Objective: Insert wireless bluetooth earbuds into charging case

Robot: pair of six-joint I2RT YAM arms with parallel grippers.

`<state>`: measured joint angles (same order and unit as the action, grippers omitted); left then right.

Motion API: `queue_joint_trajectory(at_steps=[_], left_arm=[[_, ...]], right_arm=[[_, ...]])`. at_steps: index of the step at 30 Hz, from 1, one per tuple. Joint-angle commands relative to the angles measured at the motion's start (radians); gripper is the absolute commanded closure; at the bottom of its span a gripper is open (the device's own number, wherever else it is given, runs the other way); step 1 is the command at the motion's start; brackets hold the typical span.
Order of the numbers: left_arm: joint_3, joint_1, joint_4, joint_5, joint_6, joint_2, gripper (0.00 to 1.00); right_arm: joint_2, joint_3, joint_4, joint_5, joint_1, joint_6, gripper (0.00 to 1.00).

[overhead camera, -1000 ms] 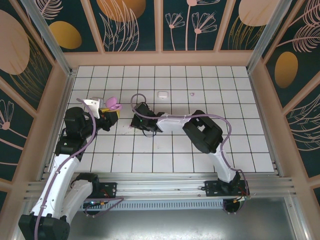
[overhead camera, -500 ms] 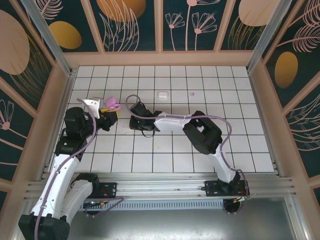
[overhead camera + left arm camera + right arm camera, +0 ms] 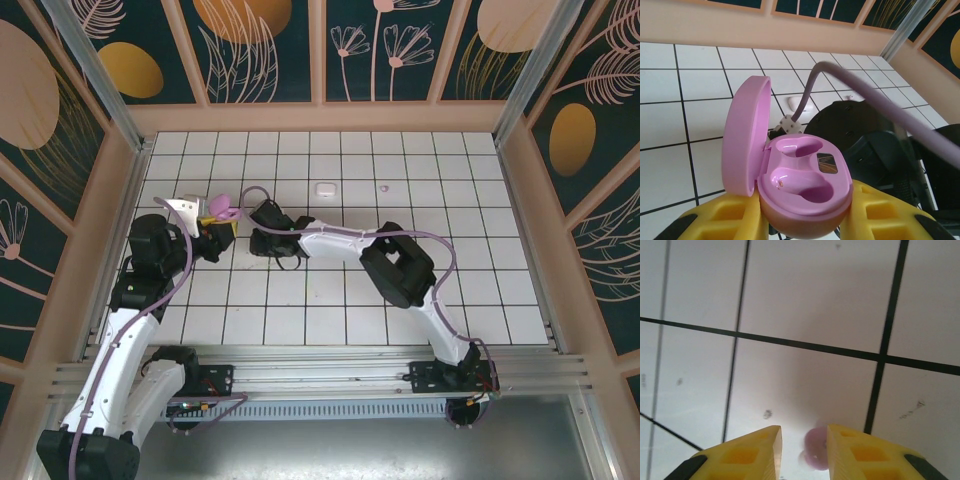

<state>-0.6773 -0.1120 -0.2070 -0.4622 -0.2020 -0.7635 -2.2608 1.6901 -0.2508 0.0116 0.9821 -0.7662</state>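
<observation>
On the left of the white tiled table (image 3: 400,150), my left gripper (image 3: 805,220) is clamping the charging case (image 3: 802,185) between its two yellow fingers (image 3: 725,217) and holding it up off the tiles. The case is pink and glossy. Its lid (image 3: 742,140) is standing open to the left on its hinge, and the two wells inside are lying empty and facing up.

Just to the right of it, my right gripper (image 3: 804,427) is hovering low over the tiles, close beside the case but not touching it. Its yellow jaws are standing slightly parted. A small pink rounded piece (image 3: 815,450) is sitting in the gap, close against the right-hand finger and clear of the left one. It is too blurred for me to say what it is or whether it is being touched.

A lilac cable (image 3: 880,95) is arching over that arm's black wrist.

Farther right and toward the back wall, a white pebble-shaped box (image 3: 323,187) is lying closed on a tile. A tiny pink speck (image 3: 384,187) is lying to its right, well apart from both grippers.
</observation>
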Motion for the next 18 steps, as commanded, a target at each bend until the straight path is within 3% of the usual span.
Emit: queue_joint_trajectory(at_steps=[1, 9, 18], left_arm=[[-0.03, 0.006, -0.006, 0.002, 0.019, 0.013, 0.79], [-0.029, 0.006, -0.009, 0.004, 0.019, 0.017, 0.78], [-0.03, 0.006, -0.017, 0.007, 0.021, 0.022, 0.78]], right_arm=[[-0.032, 0.034, -0.077, 0.047, 0.013, 0.018, 0.69], [-0.068, 0.065, -0.111, 0.057, 0.026, 0.033, 0.7], [-0.077, 0.09, -0.159, 0.061, 0.035, 0.047, 0.85]])
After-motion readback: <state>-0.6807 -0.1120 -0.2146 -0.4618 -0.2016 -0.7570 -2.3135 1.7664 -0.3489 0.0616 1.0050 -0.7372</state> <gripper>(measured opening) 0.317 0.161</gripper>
